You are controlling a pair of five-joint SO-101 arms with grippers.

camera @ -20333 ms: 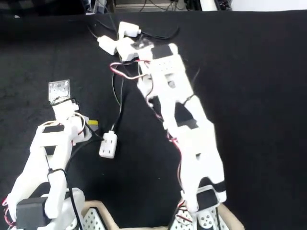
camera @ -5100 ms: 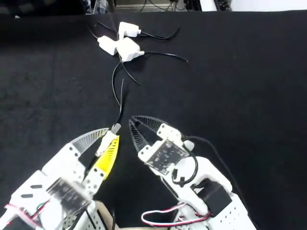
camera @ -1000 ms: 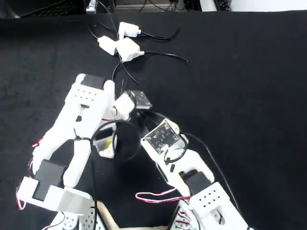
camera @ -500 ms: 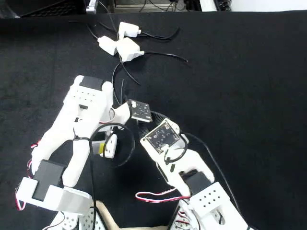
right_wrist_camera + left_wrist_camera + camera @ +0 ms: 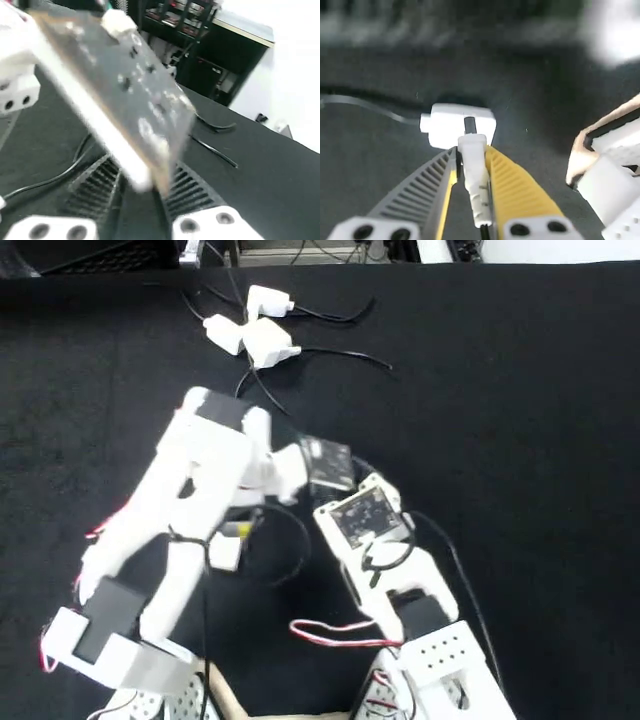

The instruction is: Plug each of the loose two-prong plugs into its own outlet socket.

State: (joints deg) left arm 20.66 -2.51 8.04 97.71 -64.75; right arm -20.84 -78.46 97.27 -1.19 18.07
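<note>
A table (image 5: 540, 440) covered in matte black cloth is being seen from above, with a pale wooden base (image 5: 222, 702) showing at its near edge between the two arms. Behind the table, dark shelves (image 5: 170, 25) loaded with equipment are being shown against a white wall (image 5: 295, 75).

At the far side of the cloth, a cluster of white plugs and sockets (image 5: 250, 328) is lying together, with thin black cords (image 5: 330, 352) trailing away from it.

A white plug (image 5: 474, 175) is being held firmly between the grey and yellow fingers of the left gripper (image 5: 470, 150). The plug's front end is being held above a white outlet socket (image 5: 442, 125), which is lying flat on the cloth near the left arm (image 5: 190, 500). A thin cord (image 5: 365, 105) is running off from the socket.

The right gripper (image 5: 142, 175) is being kept just beside the left wrist. Its dark ribbed fingers (image 5: 92, 187) are closed, and their tips are being hidden by the left arm's circuit board (image 5: 115, 85).

Small markings are being carried on the right arm's camera board (image 5: 360, 517), but they are too small to be read
</note>
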